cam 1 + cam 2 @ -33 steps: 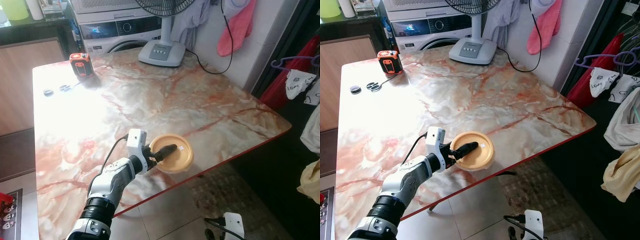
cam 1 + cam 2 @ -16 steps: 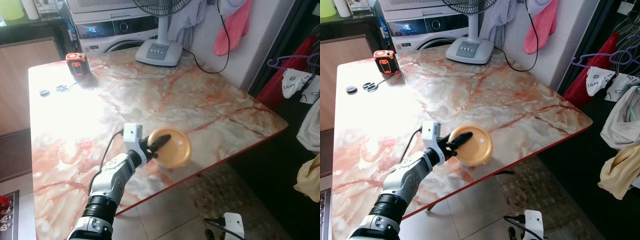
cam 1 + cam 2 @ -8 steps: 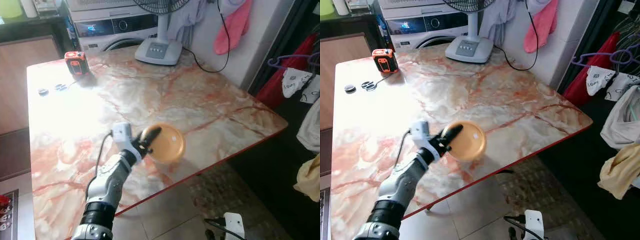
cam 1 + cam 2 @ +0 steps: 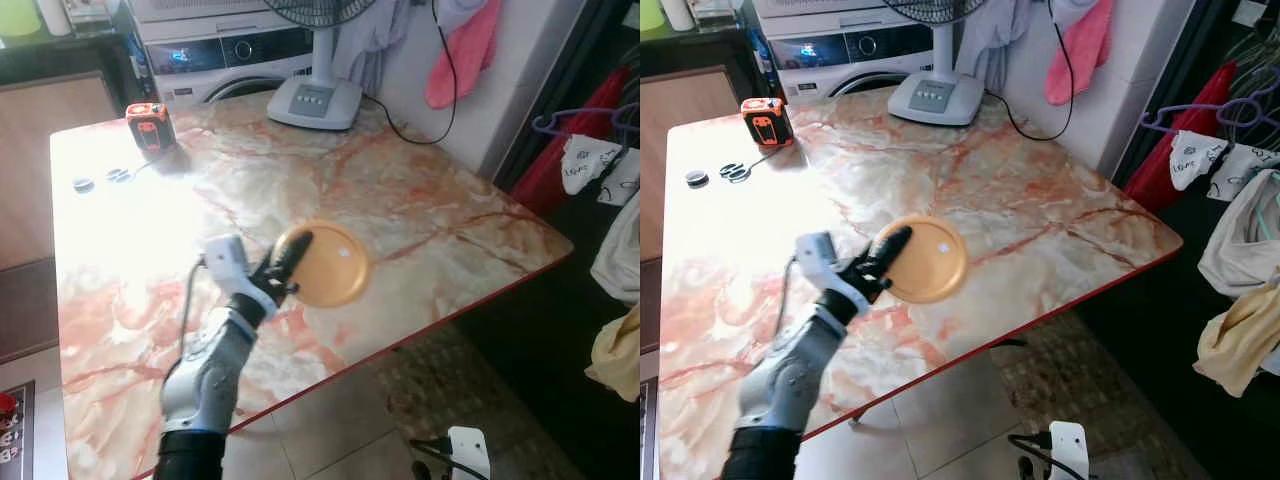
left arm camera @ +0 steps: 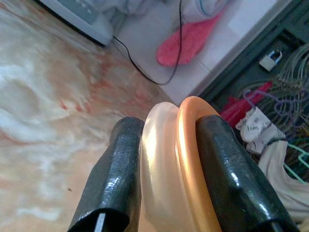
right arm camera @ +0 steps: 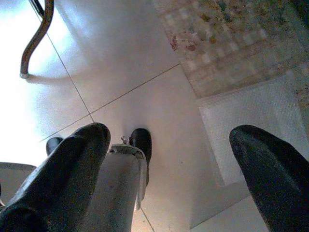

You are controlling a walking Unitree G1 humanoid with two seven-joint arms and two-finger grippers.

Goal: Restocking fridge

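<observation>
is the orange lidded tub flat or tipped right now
Tipped. The left hand holds the tub tilted partway above the table, lid facing the camera.

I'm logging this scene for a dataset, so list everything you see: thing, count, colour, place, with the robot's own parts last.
Container: one, orange lid, cream body, lifted above the table, gripped at its edge.
Table: one, pink-and-cream marble top, red edge.
Tape measure: one, orange and black, far left corner of the table.
Small items: one dark roll and one pair of scissors, beside the tape measure.
Fan: one, white base, far edge of the table.
Washing machine: one, white, behind the table.
Cloth: one, pink, hanging on the wall.
Laundry: several pieces, white and yellow, hanging at right.
Left tool: black fingers shut on the container.
Right tool: black fingers apart, over the floor tiles.
</observation>
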